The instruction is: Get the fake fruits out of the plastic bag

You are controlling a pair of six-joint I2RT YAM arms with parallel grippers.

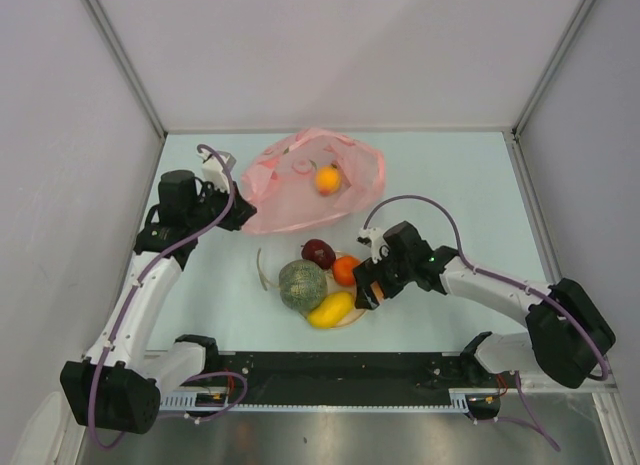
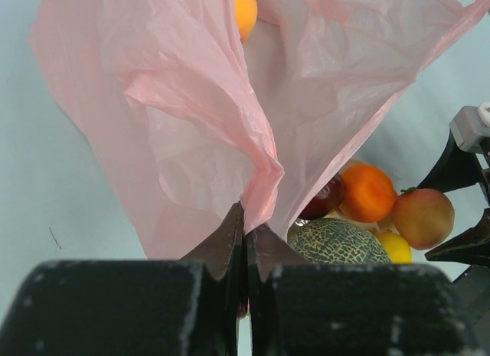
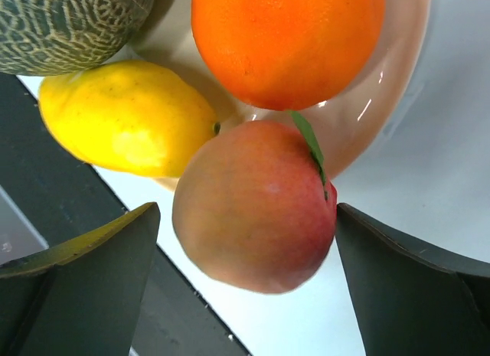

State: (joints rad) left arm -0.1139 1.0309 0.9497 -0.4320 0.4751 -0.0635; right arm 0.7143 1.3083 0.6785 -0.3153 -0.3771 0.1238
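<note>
My left gripper [image 2: 246, 226] is shut on a fold of the pink plastic bag [image 2: 191, 119], at the bag's [image 1: 300, 190] left edge. One orange-yellow fruit [image 1: 327, 179] still shows through the bag. On the cream plate [image 1: 261, 270] lie the netted melon [image 1: 303, 284], a dark red apple [image 1: 319, 252], an orange [image 1: 346, 270] and a yellow oblong fruit [image 1: 330, 310]. My right gripper [image 3: 246, 210] stands open around a peach-coloured fruit [image 3: 253, 207] at the plate's right rim [image 3: 398, 73]. A gap shows at the left finger, and the right finger is close against the fruit.
The black base rail [image 1: 330, 370] runs along the near edge, just below the plate. White walls enclose the pale table on three sides. The right arm's cable [image 1: 420, 203] arcs above the table right of the bag.
</note>
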